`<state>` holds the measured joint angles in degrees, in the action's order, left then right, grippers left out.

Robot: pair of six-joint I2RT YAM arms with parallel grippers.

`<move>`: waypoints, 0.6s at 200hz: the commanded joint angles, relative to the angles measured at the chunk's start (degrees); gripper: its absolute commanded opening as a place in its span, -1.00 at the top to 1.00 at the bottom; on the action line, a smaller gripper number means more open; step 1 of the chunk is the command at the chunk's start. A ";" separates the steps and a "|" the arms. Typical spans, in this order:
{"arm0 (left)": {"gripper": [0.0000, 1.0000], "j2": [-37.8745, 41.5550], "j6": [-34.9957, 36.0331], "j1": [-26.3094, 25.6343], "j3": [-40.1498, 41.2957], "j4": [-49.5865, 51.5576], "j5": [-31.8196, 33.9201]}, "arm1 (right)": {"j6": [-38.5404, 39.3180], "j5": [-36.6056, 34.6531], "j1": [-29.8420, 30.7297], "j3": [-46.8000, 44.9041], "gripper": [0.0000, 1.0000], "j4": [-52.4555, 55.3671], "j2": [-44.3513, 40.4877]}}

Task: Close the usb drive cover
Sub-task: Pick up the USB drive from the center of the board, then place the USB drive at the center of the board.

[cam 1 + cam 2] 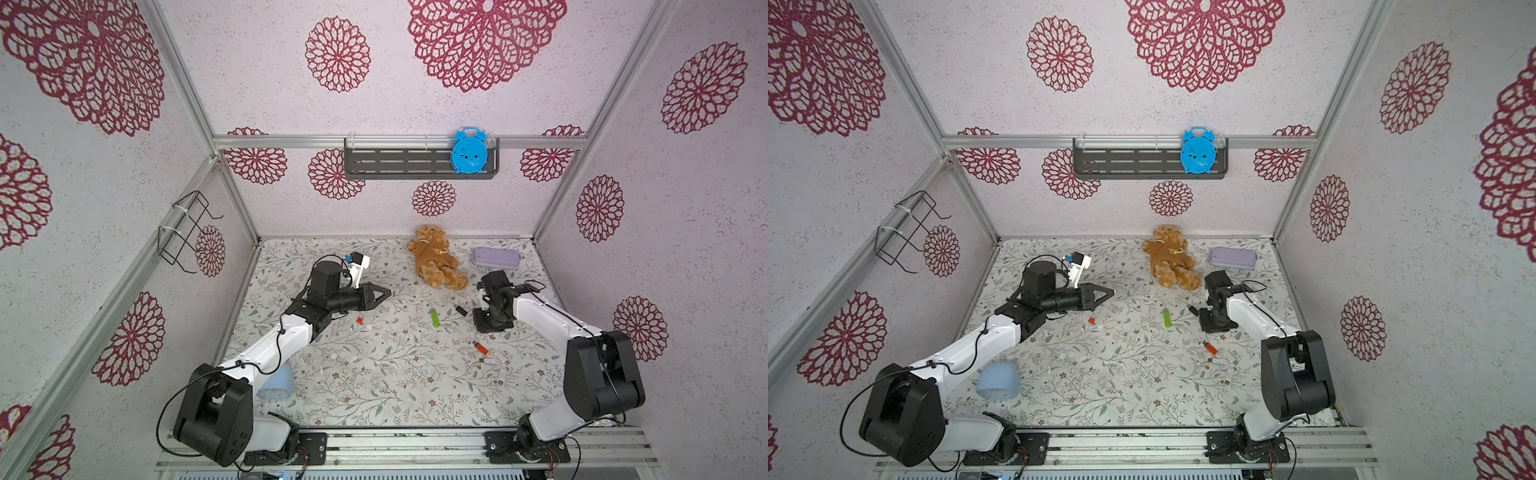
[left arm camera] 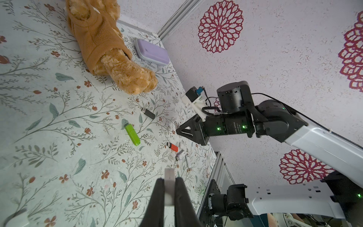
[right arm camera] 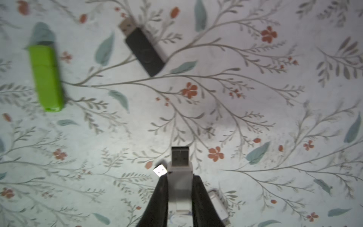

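while left hand (image 2: 170, 179) pinches the cap (image 2: 169, 173), right hand (image 3: 179, 178) clamps the usb drive (image 3: 180, 169) (plug (image 3: 180, 155) bare).

White usb drive (image 3: 179, 184) sits partly hidden inside right end effector (image 3: 179, 177).

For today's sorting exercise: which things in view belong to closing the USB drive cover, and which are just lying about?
Belongs to the job:
- grey-white USB drive, plug bare, held in the right hand
- white cover, held in the left hand

Just lying about:
- green USB drive
- black USB drive
- orange USB drive
- teddy bear
- purple case
- blue alarm clock
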<state>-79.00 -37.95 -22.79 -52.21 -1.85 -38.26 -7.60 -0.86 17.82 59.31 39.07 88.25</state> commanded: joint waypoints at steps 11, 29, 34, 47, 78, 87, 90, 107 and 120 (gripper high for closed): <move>0.81 1.87 -0.05 0.63 1.57 -0.57 1.78 | -4.94 4.60 9.22 -1.98 0.56 -2.51 -1.32; 0.81 2.08 -0.11 0.64 1.73 -0.52 1.96 | -5.72 3.52 13.31 -2.18 0.56 -3.29 0.89; 0.81 2.10 -0.18 0.64 1.68 -0.53 1.96 | -5.76 3.36 14.21 -2.18 0.56 -3.37 1.60; 0.81 2.10 -0.20 0.69 1.71 -0.58 1.97 | -5.75 2.05 16.44 -2.02 0.56 -3.23 3.56; 0.81 2.10 -0.31 0.66 1.71 -0.53 1.78 | -5.31 -0.60 20.41 -0.73 0.55 -1.77 8.19; 0.81 2.10 -0.29 0.65 1.69 -0.48 1.79 | -5.35 -1.22 21.13 -0.51 0.54 -1.46 9.09; 0.81 2.10 -0.28 0.68 1.69 -0.49 1.74 | -5.45 -1.40 21.31 -0.51 0.55 -1.45 9.25; 0.81 2.10 -0.20 0.68 1.73 -0.25 1.69 | -5.35 -0.63 21.79 -0.77 0.54 -1.50 9.88; 0.81 2.14 -0.11 0.75 1.67 -0.17 1.70 | -5.37 -0.63 21.89 -0.85 0.49 -0.74 10.02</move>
<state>-78.22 -38.20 -22.59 -50.72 -1.83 -36.69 -12.12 -0.38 39.20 57.84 36.07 97.82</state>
